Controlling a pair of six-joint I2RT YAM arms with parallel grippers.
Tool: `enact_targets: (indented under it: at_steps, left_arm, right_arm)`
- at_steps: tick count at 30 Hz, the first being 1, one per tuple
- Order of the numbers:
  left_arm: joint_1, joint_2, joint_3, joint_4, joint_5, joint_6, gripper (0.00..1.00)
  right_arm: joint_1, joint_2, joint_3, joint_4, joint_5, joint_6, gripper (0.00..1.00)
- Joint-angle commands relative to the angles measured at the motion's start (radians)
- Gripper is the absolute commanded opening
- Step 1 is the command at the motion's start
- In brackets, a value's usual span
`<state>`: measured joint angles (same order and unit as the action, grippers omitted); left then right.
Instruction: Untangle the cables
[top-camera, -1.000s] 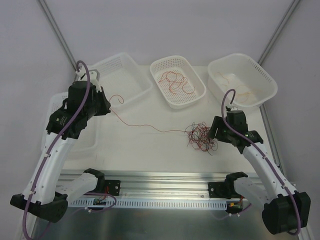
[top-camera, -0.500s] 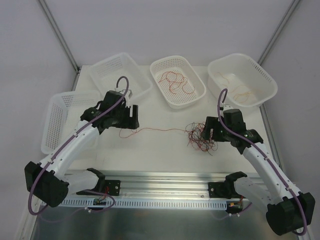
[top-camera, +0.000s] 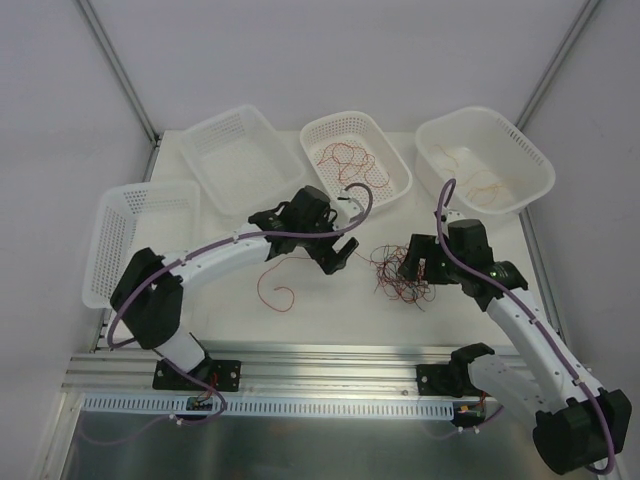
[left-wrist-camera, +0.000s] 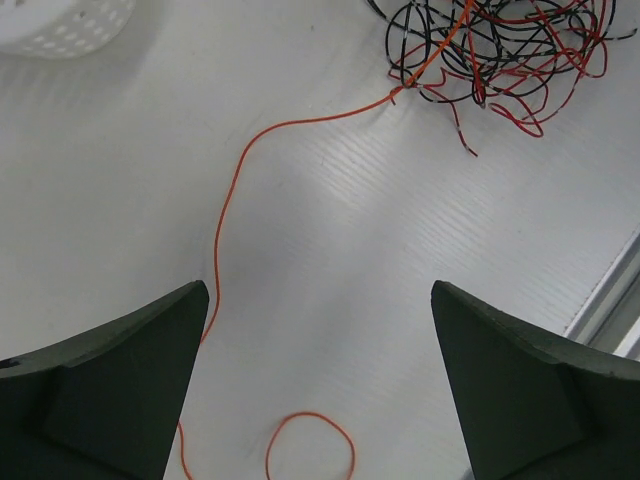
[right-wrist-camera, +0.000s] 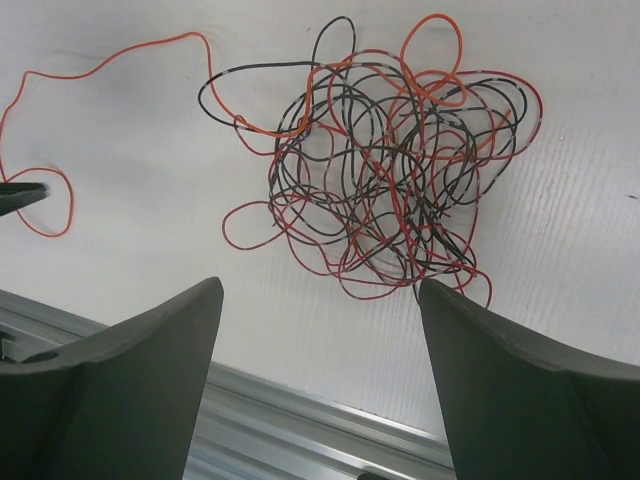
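**Table** (top-camera: 300, 320): white, with a metal rail (top-camera: 330, 385) along its 6 o'clock edge.

**Cables** (top-camera: 402, 272): a loose knot of black, red and orange strands lying flat on the table, right of centre in the top view. It sits between the two grippers, at 3 o'clock from the left one and 9 o'clock from the right one. The right wrist view shows the knot (right-wrist-camera: 390, 190) at 12 o'clock of the fingers. The left wrist view shows only its edge (left-wrist-camera: 500, 50), at 1 o'clock.

**Orange wire** (top-camera: 278, 291): one strand leading out of the knot toward 8 o'clock and ending in a curl on the bare table. In the left wrist view it (left-wrist-camera: 225, 220) runs down past the left-hand finger, with a small loop at 6 o'clock.

**Left gripper** (top-camera: 340, 255): jaws spread wide, holding nothing, over the orange wire (left-wrist-camera: 318, 290).

**Right gripper** (top-camera: 415, 262): jaws wide apart, holding nothing, at the knot's 3 o'clock side (right-wrist-camera: 320, 285).

**Baskets**, white, four, in an arc from 9 to 2 o'clock:
- Far-left basket (top-camera: 110, 240).
- Second basket (top-camera: 200, 150).
- Middle basket (top-camera: 395, 190), holding red wires (top-camera: 350, 160).
- Right basket (top-camera: 535, 165), holding pale orange wires (top-camera: 485, 180).
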<state>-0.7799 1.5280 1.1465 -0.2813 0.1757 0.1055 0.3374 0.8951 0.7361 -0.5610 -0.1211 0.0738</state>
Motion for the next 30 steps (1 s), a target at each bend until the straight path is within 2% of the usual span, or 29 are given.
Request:
enact_targets:
  at_steps: [1, 7, 16, 19, 22, 23, 26, 27, 29, 30]
  left_arm:
    - [-0.005, 0.127, 0.077, 0.132, 0.090, 0.183, 0.96]
    - [-0.024, 0.305, 0.131, 0.205, 0.157, 0.284, 0.92]
    - [-0.024, 0.426, 0.157, 0.332, 0.246, 0.375, 0.87]
    - [-0.024, 0.461, 0.188, 0.332, 0.283, 0.381, 0.82]
    - [-0.027, 0.477, 0.203, 0.327, 0.311, 0.375, 0.68]
    - [-0.027, 0.474, 0.200, 0.327, 0.323, 0.376, 0.56]
    - [-0.028, 0.466, 0.194, 0.315, 0.352, 0.367, 0.39]
    - [-0.027, 0.462, 0.188, 0.314, 0.372, 0.359, 0.25]
    - [-0.028, 0.452, 0.171, 0.312, 0.387, 0.349, 0.14]
    - [-0.028, 0.442, 0.165, 0.312, 0.398, 0.343, 0.03]
  right_arm:
    - [0.006, -0.053, -0.012, 0.036, -0.032, 0.017, 0.84]
    - [0.005, -0.097, -0.053, 0.046, 0.005, 0.017, 0.84]
    - [0.006, -0.099, -0.070, 0.055, -0.009, 0.014, 0.84]
    - [0.008, -0.093, -0.075, 0.059, -0.003, 0.014, 0.84]
    - [0.005, -0.087, -0.079, 0.067, 0.003, 0.015, 0.84]
    - [0.005, -0.081, -0.081, 0.069, 0.008, 0.015, 0.84]
    - [0.006, -0.058, -0.087, 0.085, -0.002, 0.018, 0.84]
    - [0.005, -0.052, -0.087, 0.095, -0.005, 0.021, 0.84]
    - [0.005, -0.032, -0.092, 0.107, -0.005, 0.027, 0.84]
    - [0.005, -0.012, -0.092, 0.119, -0.003, 0.037, 0.84]
